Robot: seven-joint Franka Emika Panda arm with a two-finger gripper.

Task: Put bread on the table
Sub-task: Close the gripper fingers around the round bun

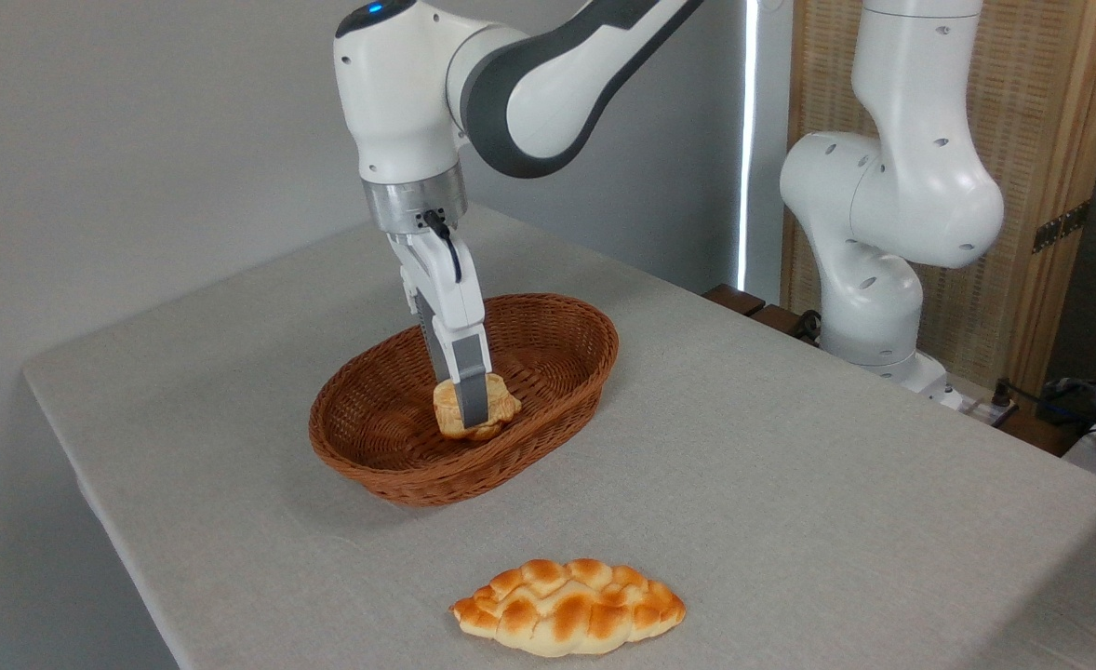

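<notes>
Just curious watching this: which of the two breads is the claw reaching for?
The small round bun inside the wicker basket; the gripper is down on it. The braided loaf lies apart on the table.

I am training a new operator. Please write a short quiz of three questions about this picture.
1. True or false: the bun lies on the table.
2. What lies nearest the camera? A) loaf B) basket C) bun
3. Fill in: the gripper reaches down into the ____.

Key: 1 false, it sits in the basket; 2 A; 3 basket.
</notes>
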